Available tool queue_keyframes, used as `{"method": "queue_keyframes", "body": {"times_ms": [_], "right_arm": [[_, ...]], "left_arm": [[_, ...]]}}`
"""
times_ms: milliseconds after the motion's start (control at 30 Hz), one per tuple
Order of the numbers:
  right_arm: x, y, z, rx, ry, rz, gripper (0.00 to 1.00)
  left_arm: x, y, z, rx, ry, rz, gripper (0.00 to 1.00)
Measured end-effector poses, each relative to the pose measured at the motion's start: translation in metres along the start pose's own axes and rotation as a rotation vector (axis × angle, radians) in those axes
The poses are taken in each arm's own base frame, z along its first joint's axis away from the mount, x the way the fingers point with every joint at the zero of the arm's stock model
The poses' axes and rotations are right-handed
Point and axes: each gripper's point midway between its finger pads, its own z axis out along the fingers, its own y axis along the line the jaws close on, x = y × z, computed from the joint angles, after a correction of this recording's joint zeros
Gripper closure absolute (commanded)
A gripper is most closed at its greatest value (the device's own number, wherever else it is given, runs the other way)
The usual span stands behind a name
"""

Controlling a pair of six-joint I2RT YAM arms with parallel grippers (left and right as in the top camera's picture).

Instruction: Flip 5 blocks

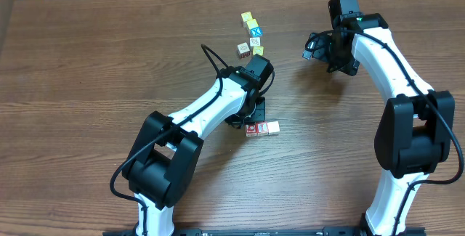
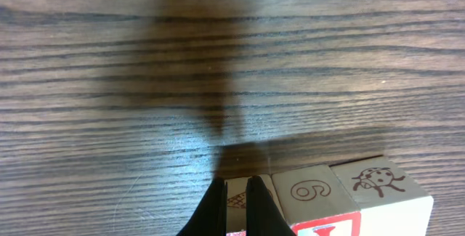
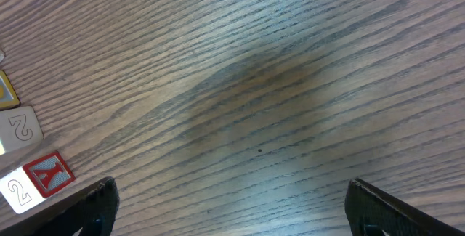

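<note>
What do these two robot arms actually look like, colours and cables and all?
Both the left arm and right arm have rounded white shells between bulky black joints, with a thin black cable running along each. The left end effector and right end effector each have two black fingers.

The overhead camera looks straight down on the tabletop [image 1: 73, 69] from well above. It takes in the left arm [image 1: 203, 109] and the right arm [image 1: 392, 62], whose bases sit at the near edge. The left wrist camera sits very low and close to the wood. It looks past the left fingers [image 2: 215, 208] at a row of blocks [image 2: 341, 192] just beyond them. The overhead view shows that row of blocks [image 1: 262, 128] near the tabletop's middle. The right wrist camera hangs higher, tilted down at bare grain, with the right fingers [image 3: 91, 205] in its lower corners. The cluster of blocks [image 3: 45, 174] at its left edge seems to be the same cluster of blocks [image 1: 255, 41] seen toward the far edge from overhead.
</note>
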Motion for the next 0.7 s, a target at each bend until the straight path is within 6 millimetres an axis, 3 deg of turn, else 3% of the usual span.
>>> {"method": "queue_keyframes", "body": {"times_ms": [167, 367, 533, 700], "right_arm": [[0.0, 0.0, 0.0, 0.001, 0.001, 0.0, 0.0], [0.0, 0.0, 0.0, 0.0, 0.0, 0.0, 0.0], [0.0, 0.0, 0.0, 0.0, 0.0, 0.0, 0.0], [0.0, 0.0, 0.0, 0.001, 0.0, 0.0, 0.0]], "left_arm": [[-0.002, 0.002, -0.005, -0.016, -0.002, -0.002, 0.96], [-0.011, 0.014, -0.024, -0.071, -0.006, -0.033, 0.96], [0.008, 0.031, -0.027, -0.137, 0.075, -0.049, 0.96], [0.017, 0.03, -0.026, -0.151, 0.096, -0.044, 0.96]]}}
